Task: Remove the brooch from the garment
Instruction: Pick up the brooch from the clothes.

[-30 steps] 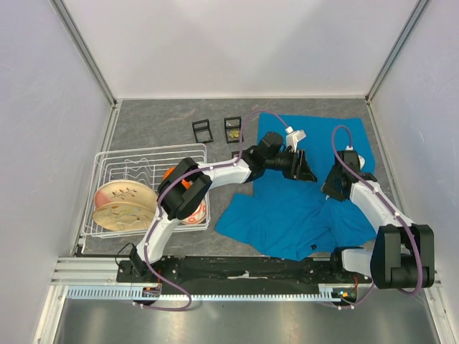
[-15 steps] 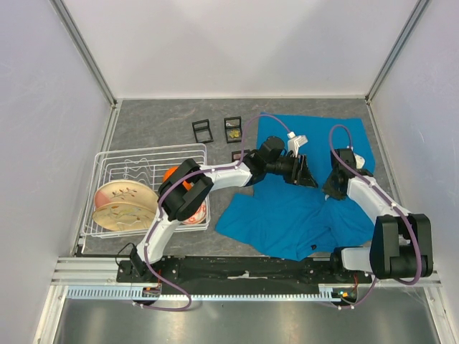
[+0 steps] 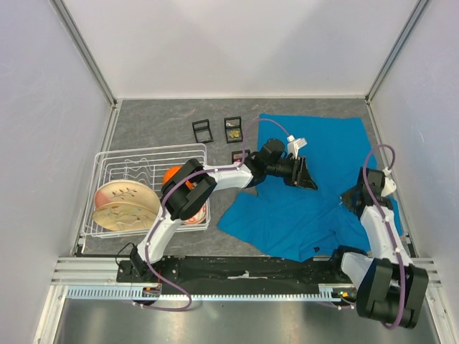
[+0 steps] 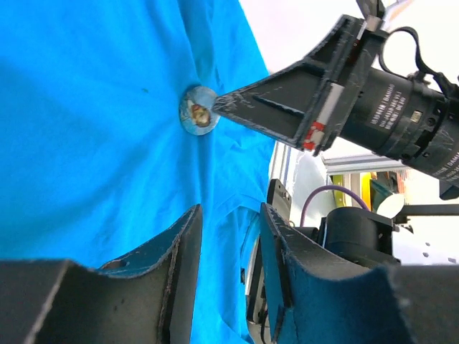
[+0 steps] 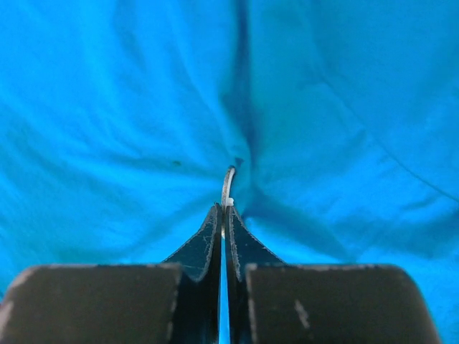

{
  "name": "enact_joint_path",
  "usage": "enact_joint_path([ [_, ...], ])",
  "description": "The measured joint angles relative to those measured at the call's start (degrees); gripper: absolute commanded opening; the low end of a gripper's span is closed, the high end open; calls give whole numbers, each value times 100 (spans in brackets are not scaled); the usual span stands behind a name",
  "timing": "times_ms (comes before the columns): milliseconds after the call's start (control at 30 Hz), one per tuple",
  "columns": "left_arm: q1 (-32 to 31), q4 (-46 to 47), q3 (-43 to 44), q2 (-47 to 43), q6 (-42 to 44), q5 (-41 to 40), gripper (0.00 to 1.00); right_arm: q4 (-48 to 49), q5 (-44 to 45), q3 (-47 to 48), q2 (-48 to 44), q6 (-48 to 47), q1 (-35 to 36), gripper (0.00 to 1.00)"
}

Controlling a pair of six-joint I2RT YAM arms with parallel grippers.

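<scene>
Pinching brooch (image 4: pixel 197 118) between tips of shut right gripper (image 5: pixel 224 211); holding nothing in half-open left gripper (image 4: pixel 229 211); yet to pull it off shirt (image 3: pixel 323 143).

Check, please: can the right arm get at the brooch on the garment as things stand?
Probably yes: the right claw is shut on the rim of the brooch, and nothing covers it on the garment. The left claw is open and apart from it.

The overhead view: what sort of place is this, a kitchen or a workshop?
Most likely a robot test booth, not a home: plain white walls box in a grey table, two arms are bolted to a rail, and unrelated props, a dish rack and T-shirt, share it.
</scene>
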Motion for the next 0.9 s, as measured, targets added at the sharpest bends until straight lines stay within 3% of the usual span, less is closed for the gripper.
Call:
enact_joint_path([
  [267, 2, 33, 31, 380, -374, 15, 35, -133, -461, -658, -485, 400, -1016, 21],
  [433, 39, -48, 28, 575, -619, -52, 34, -142, -861, -855, -428, 391, -1355, 43],
  [533, 94, -177, 28, 608, -697, -166, 33, -120, -1036, -680, -203, 144, -1351, 46],
  [700, 214, -291, 28, 619, -785, -295, 33, -363, -994, -275, 28, -293, -901, 52],
  [900, 393, -330, 31, 708, -852, -319, 32, -520, -319, 601, 734, -599, 612, 51],
])
